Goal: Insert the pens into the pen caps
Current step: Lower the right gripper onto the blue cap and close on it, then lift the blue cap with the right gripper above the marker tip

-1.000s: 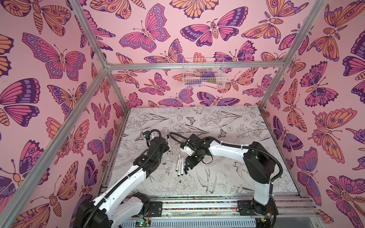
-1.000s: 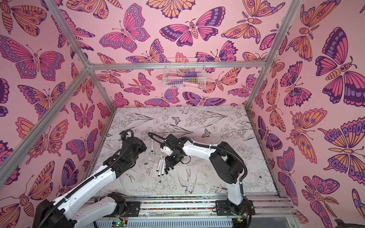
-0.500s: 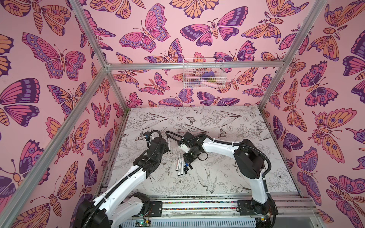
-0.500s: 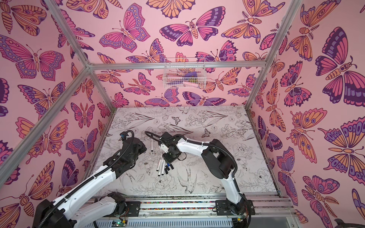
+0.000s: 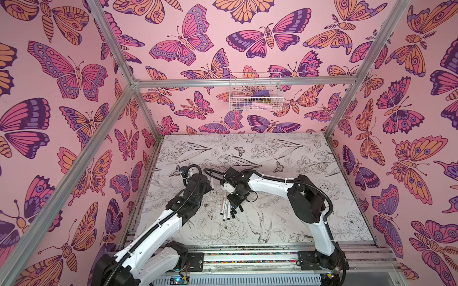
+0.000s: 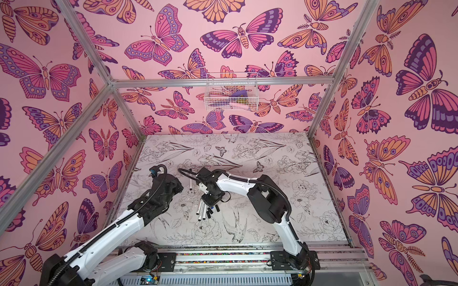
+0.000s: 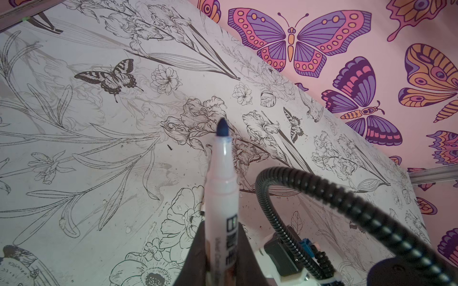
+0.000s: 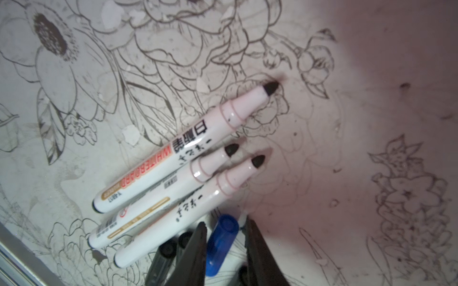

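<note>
The left gripper (image 7: 220,247) clenched the blue-tipped pen (image 7: 221,188), tip outward for capping; beside the loose pens (image 8: 173,178), the right gripper (image 8: 225,222) straddled the matching blue cap (image 8: 220,247), unclamped.

A wire basket (image 5: 234,99) on the butterfly wall (image 5: 198,37) holds something seemingly purple.

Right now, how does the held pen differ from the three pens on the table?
The held pen has a blue tip; the three pens have black tips. The held pen is clamped in the left gripper; the three pens lie loose, side by side. All are uncapped, white-barrelled.
</note>
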Available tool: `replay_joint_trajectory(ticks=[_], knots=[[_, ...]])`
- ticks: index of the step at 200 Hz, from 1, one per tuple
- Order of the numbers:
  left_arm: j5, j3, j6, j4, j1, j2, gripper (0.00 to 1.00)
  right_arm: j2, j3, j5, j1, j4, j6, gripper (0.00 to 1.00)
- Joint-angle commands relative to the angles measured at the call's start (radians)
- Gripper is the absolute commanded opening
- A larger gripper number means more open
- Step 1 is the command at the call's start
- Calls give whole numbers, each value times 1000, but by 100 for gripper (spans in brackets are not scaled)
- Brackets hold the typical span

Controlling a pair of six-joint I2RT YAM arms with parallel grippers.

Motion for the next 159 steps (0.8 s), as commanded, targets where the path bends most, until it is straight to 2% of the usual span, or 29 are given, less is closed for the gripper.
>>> replay_joint_trajectory(ticks=[1, 27, 49, 88, 108, 143, 159], knots=[[-10, -6, 27, -27, 6, -14, 0, 44, 22, 43, 11, -63, -15, 27], [-3, 8, 44, -22, 6, 0, 0, 42, 46, 68, 8, -61, -10, 22], [36, 18, 64, -5, 6, 22, 0, 10, 59, 36, -16, -34, -4, 17], [138, 41, 116, 42, 4, 77, 0, -137, 26, -186, -126, 112, 88, 15], [263, 31, 183, 147, 4, 104, 0, -236, -12, -249, -192, 188, 160, 14], [620, 29, 282, 377, -6, 190, 0, -427, -144, -339, -332, 369, 301, 13], [711, 50, 339, 429, -40, 228, 0, -502, -217, -394, -391, 478, 378, 11]])
